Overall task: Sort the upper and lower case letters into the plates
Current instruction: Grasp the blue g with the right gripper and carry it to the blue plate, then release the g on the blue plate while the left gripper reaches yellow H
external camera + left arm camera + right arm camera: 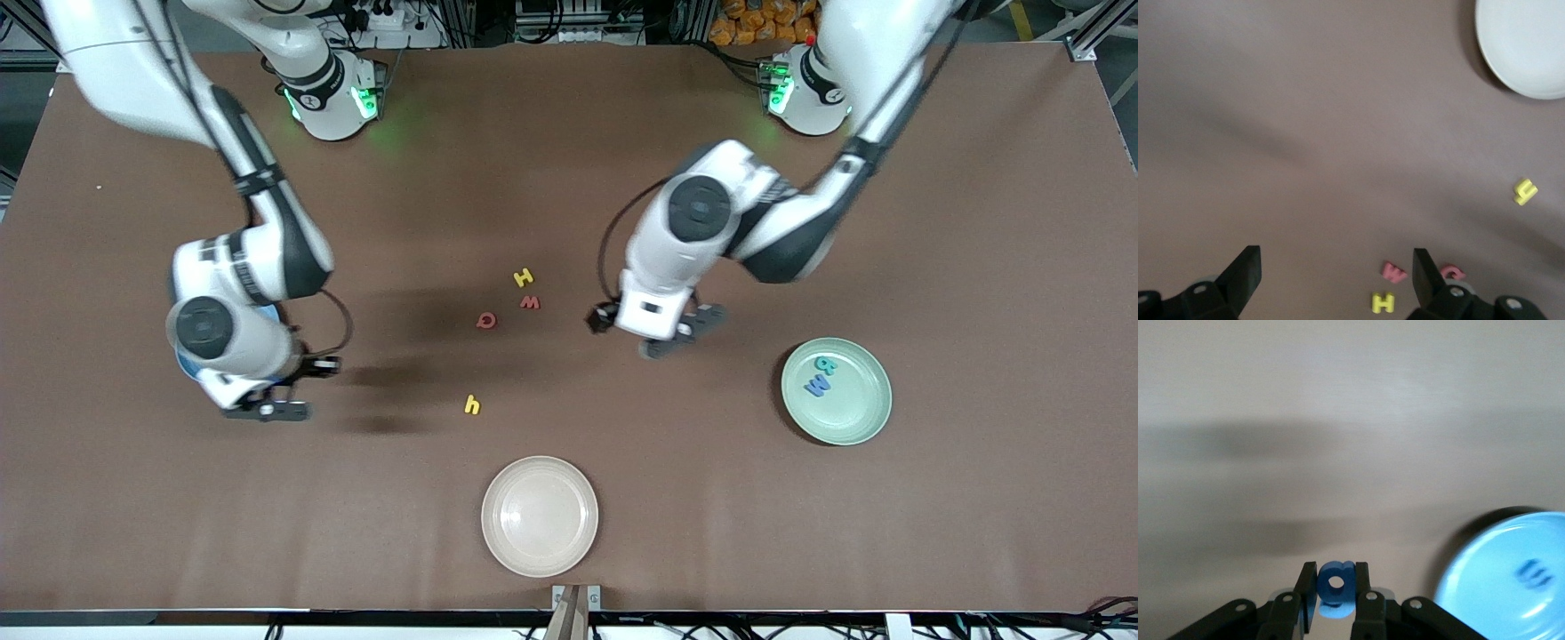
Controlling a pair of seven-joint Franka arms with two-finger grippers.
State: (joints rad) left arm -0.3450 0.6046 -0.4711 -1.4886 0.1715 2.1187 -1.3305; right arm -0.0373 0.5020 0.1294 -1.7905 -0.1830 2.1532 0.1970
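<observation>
My right gripper (293, 388) (1336, 587) is shut on a small blue lower case letter (1336, 582), over bare table beside the blue plate (1511, 580). That plate holds one dark blue letter (1537, 572); in the front view only a sliver of the plate (183, 364) shows under the right arm. My left gripper (685, 331) (1336, 273) is open and empty, over bare table between the loose letters and the pale green plate (858, 422), which holds a teal letter (827, 364) and a blue letter (816, 384). A yellow H (524, 277), red W (530, 303), red letter (485, 320) and yellow h (472, 405) lie mid-table.
A cream-white plate (540, 516) sits empty near the table's front edge, nearer to the front camera than the yellow h. It also shows in the left wrist view (1525, 47). Both arms' elbows hang over the table on either side of the loose letters.
</observation>
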